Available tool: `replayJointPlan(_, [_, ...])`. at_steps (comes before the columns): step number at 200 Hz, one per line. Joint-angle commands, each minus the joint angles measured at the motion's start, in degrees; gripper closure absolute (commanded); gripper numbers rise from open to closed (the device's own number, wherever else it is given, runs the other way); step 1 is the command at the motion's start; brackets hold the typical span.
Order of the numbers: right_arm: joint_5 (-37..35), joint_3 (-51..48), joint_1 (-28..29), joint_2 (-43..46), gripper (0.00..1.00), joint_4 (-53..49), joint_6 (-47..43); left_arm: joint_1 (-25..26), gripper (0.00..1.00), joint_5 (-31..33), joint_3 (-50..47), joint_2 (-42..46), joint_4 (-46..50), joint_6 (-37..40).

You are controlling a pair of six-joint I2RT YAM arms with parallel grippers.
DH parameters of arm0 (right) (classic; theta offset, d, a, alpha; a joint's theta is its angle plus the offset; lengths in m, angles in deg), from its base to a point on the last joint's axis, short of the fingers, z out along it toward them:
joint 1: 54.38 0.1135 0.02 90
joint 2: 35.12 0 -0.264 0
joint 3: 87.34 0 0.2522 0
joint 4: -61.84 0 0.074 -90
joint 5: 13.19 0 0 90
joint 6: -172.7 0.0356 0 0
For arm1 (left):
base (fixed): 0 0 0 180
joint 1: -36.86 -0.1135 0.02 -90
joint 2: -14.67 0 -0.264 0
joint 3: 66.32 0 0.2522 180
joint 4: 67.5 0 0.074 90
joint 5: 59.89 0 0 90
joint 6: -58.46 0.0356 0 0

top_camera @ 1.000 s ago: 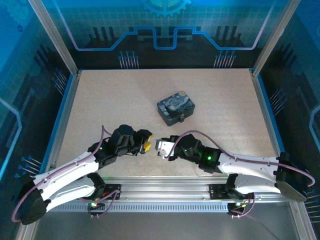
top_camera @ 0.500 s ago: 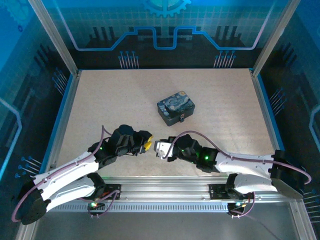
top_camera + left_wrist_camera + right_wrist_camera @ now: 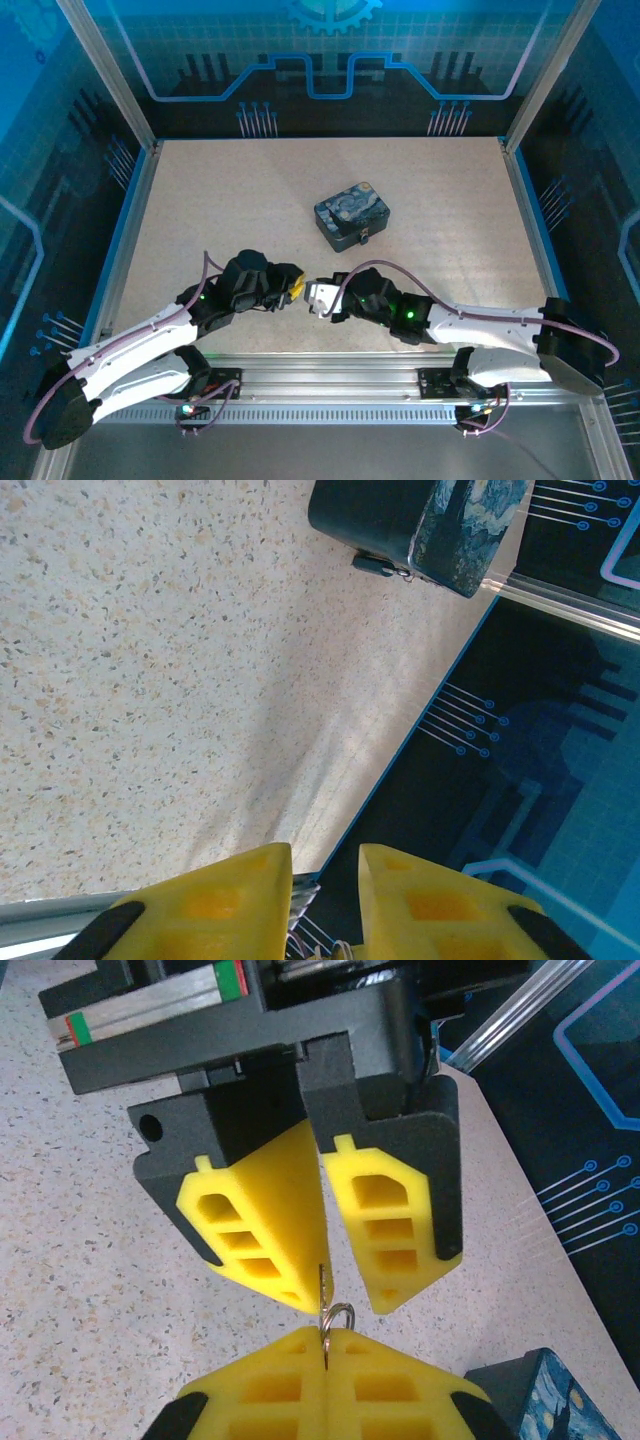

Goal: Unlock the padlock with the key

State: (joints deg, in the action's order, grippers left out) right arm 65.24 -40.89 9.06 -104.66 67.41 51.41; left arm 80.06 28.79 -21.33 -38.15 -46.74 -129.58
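The speckled beige bench [image 3: 220,200] sits inside blue-lit, circuit-patterned walls [image 3: 330,60] and aluminium posts [image 3: 105,75], with open surface to the left and top. Just right of centre stands the blue-and-yellow swirl-painted rectangular tin [image 3: 352,212], the tiny dark-silvery padlock [image 3: 380,566] hanging at its front. Low centre, the right tool [image 3: 326,1338] is clamped on the thin metal key [image 3: 325,1310]. The left tool [image 3: 325,852] faces it, fingers slightly apart, perhaps touching the key's tip.
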Motion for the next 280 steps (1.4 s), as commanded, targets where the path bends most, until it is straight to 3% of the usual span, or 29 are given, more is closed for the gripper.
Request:
replayJointPlan(1, [0.37,1.58,0.90,-0.18,0.98,1.85,1.05,0.37,0.78,-1.13,-1.25,0.09,-1.56,-0.67])
replayJointPlan(41, [-0.10,0.70,0.89,0.52,0.96,2.53,1.79,0.42,1.00,-0.80,-1.50,0.08,-1.84,-0.06])
replayJointPlan(51, [-0.37,0.38,0.93,0.95,0.94,2.51,2.25,0.44,1.00,-0.49,-1.45,0.07,-1.88,0.72])
replayJointPlan(78, [-0.38,-1.00,0.76,3.08,0.72,1.63,4.45,0.42,1.00,1.62,-0.97,0.31,-2.66,6.36])
replayJointPlan(105, [1.72,-3.73,-1.21,8.10,0.54,0.00,10.20,0.50,1.00,5.12,2.32,0.68,-1.40,22.79])
replayJointPlan(133, [12.34,-7.53,-7.17,14.21,0.46,-0.54,20.90,1.64,1.00,5.67,5.36,1.02,-1.87,44.42])
replayJointPlan(152, [21.24,-11.77,-12.56,16.91,0.40,5.78,32.19,3.97,1.00,5.95,6.58,0.87,-2.83,56.46])
replayJointPlan(185, [30.38,-15.34,-19.29,17.55,0.30,14.72,50.18,9.06,1.00,6.07,6.92,1.60,-7.21,74.23])
replayJointPlan(209, [36.05,-13.66,-21.98,16.47,0.28,15.31,57.94,9.71,1.00,4.31,4.28,3.80,-14.37,79.80])
replayJointPlan(240, [41.84,-13.77,-23.46,14.30,0.23,24.00,65.27,9.80,1.00,2.55,3.03,6.07,-18.84,85.31])
replayJointPlan(280, [44.56,-13.26,-23.41,13.02,0.22,31.70,69.23,9.88,1.00,-0.04,3.97,6.00,-20.10,86.28])
